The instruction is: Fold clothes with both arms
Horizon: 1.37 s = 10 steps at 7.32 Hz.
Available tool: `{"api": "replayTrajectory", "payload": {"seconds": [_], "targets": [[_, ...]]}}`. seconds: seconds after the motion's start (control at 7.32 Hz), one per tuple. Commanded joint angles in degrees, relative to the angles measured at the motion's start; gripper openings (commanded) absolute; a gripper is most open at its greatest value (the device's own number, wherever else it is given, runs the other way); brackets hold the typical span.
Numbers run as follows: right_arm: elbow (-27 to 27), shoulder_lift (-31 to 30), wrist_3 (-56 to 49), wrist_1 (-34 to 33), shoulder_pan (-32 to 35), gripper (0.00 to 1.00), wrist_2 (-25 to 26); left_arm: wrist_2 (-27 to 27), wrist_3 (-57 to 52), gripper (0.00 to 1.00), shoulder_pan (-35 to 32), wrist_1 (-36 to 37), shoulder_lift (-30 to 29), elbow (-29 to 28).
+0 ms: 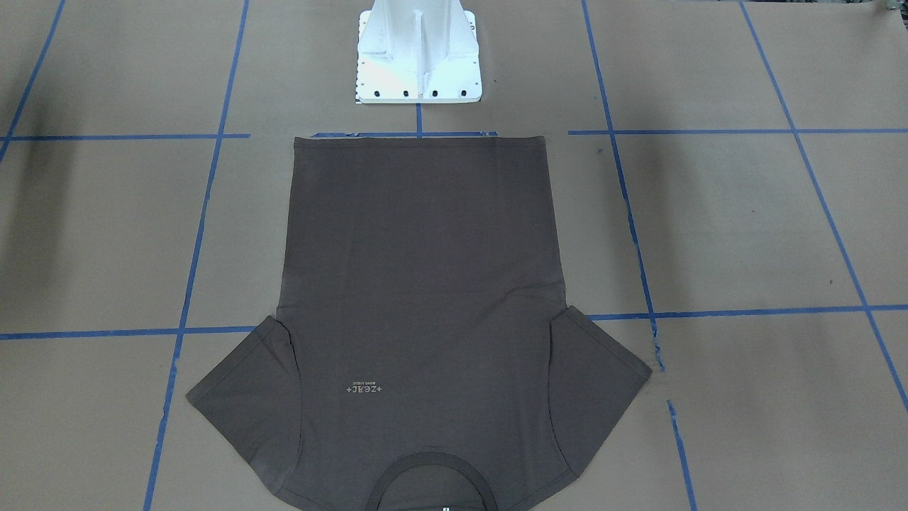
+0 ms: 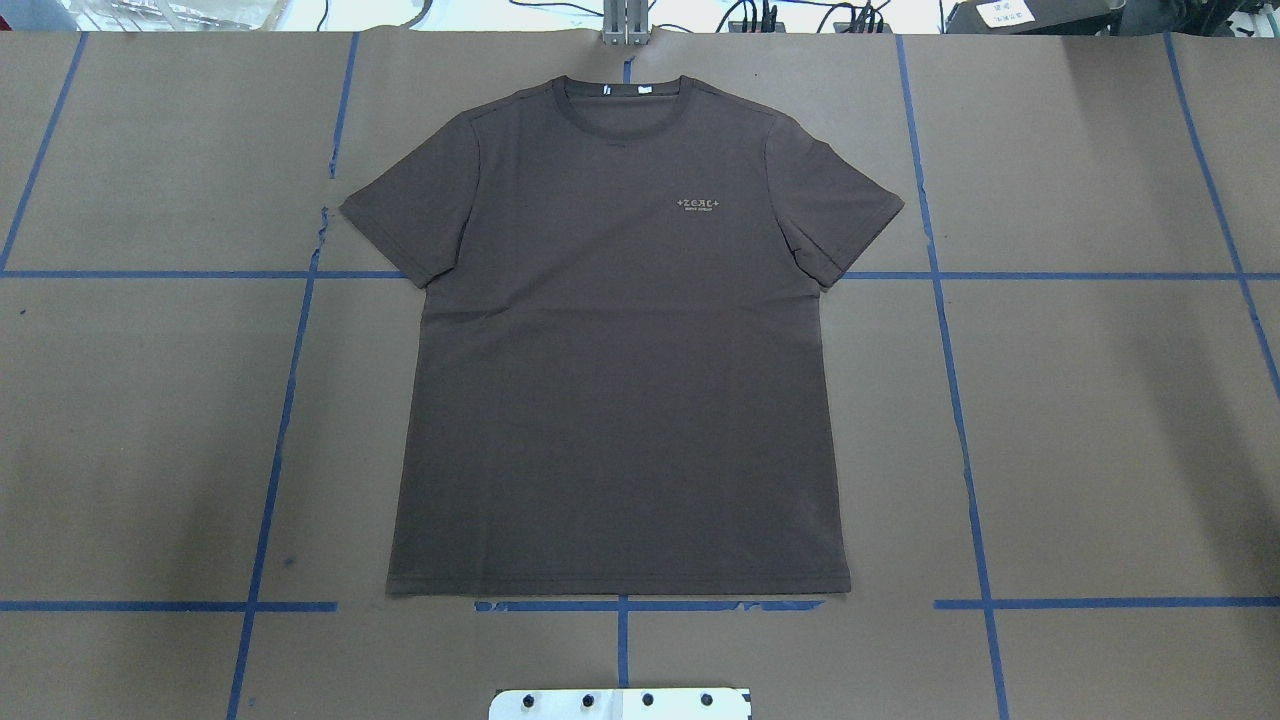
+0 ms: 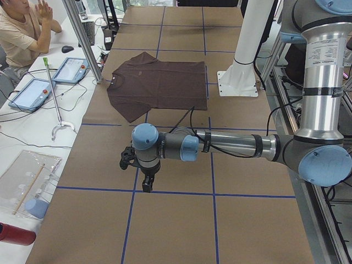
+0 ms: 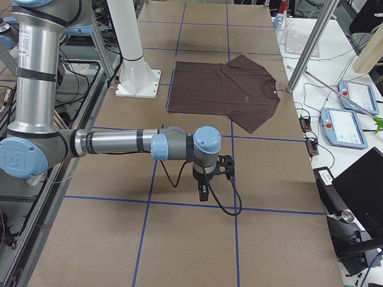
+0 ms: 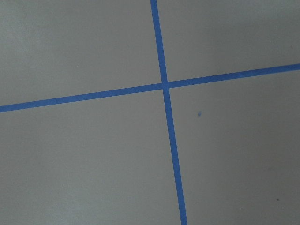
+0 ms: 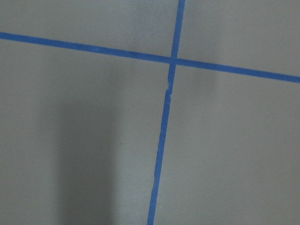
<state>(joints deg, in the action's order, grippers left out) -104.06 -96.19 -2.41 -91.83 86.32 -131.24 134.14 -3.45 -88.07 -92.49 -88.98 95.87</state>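
A dark brown-grey short-sleeved T-shirt [image 2: 615, 400] of thin knit lies flat and face up in the middle of the table [image 2: 1100, 420], which is covered in brown paper and crossed by a grid of blue tape [image 2: 958, 400]. Both sleeves are spread out to the sides and nothing is folded. Its hem lies just beside a tape line near the white metal pedestal [image 1: 418, 50]. Its round ribbed collar [image 2: 622, 95] lies at the table's far edge from the robot. The small pale logo [image 2: 699, 205] sits on the chest.

The silver-grey tubular left arm [image 3: 231, 144] stretches level over the table's end on its side, well apart from the shirt. The black left gripper [image 3: 147, 186] points down over the paper. The right arm [image 4: 114, 142] does likewise at the opposite end, with the right gripper [image 4: 203, 192] pointing down. Only the side views show the grippers, so it cannot be told whether their fingers are spread or pressed together. Each wrist camera sees only paper and a tape crossing.

A person [image 3: 19, 30] sits beyond the table.
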Motion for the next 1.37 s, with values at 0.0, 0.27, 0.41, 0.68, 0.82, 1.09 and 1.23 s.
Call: {"api": "replayTrajectory", "payload": {"seconds": [0.0,0.27,0.41,0.68,0.82,1.09,1.23], "targets": [[0.2,5.8,0.2,3.3,-0.9,1.00,0.6,-1.7,0.4,1.00,0.2,-10.5,-2.9,0.3],[5.6,13.3,1.8,4.5,-0.7,1.00,2.0,-8.8,2.6,1.00,0.1,-24.1,-5.0,-1.2],[7.8,13.4,2.2,9.0,-0.7,1.00,0.8,-8.5,3.7,1.00,0.2,-27.1,-6.2,-4.0],[11.9,16.7,7.5,16.7,-4.0,1.00,-1.7,-8.5,6.1,1.00,0.2,-27.4,-7.1,-4.2],[12.6,20.9,19.6,16.9,-7.9,1.00,-1.4,-8.5,6.1,1.00,0.2,-27.7,-7.1,-4.0],[13.9,27.1,38.9,22.3,-16.5,1.00,3.4,-8.5,6.2,1.00,0.3,-28.8,-7.0,-4.0],[18.3,30.8,49.6,28.0,-21.4,0.95,6.3,-8.5,6.2,1.00,0.3,-28.8,-7.0,-3.9]]}}
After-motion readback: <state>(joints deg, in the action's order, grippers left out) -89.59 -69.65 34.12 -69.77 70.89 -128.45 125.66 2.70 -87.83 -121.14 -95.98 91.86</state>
